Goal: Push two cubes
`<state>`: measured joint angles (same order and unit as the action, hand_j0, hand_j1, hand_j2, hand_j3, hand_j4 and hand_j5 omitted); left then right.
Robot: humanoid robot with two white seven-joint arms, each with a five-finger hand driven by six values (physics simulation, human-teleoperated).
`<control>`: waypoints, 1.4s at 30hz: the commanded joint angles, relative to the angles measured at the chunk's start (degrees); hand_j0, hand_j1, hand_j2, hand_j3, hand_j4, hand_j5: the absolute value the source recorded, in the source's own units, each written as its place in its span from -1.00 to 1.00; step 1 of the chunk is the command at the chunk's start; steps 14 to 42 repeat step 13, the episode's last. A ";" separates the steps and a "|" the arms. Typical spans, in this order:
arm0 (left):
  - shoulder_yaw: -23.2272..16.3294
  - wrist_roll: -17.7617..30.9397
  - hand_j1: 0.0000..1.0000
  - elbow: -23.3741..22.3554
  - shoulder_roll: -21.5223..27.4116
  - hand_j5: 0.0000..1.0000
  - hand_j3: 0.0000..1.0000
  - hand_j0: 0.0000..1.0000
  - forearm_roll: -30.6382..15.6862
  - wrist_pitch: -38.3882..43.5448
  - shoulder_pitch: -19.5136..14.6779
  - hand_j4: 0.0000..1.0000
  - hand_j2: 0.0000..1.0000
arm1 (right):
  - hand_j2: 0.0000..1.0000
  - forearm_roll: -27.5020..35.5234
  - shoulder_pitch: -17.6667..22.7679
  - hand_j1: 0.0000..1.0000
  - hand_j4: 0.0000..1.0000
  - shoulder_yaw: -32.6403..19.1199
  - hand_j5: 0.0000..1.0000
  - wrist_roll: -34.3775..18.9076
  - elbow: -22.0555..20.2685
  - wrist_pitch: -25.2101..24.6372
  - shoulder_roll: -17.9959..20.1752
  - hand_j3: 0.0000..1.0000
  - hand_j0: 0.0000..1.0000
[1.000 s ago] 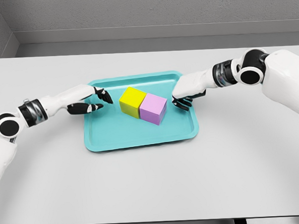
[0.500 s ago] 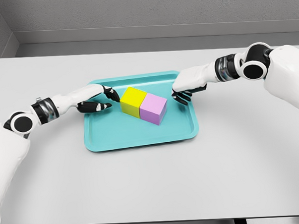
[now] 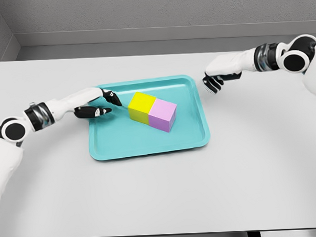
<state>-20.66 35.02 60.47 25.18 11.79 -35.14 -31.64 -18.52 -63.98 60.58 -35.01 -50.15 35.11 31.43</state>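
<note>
A yellow cube [image 3: 141, 106] and a pink cube [image 3: 163, 115] sit side by side, touching, in the middle of a teal tray [image 3: 148, 142]. My left hand [image 3: 102, 103] hovers over the tray's left edge, a short gap left of the yellow cube, with its fingers spread and holding nothing. My right hand [image 3: 215, 80] is off the tray, above the table just past the tray's back right corner, its fingers curled downward and empty.
The tray lies on a large pale grey table [image 3: 265, 161]. A grey wall runs along the table's far edge. Both white arms reach in over the table from the sides.
My right hand has pulled back from beside the pink cube, moving right and away off the tray. My left hand has drawn slightly left, away from the yellow cube. The cubes stay together.
</note>
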 commanded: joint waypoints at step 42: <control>17.24 -0.02 1.00 13.80 13.67 1.00 1.00 1.00 -8.01 0.14 12.22 1.00 1.00 | 1.00 -0.28 1.05 1.00 1.00 -3.36 1.00 0.01 9.81 -0.11 1.70 1.00 1.00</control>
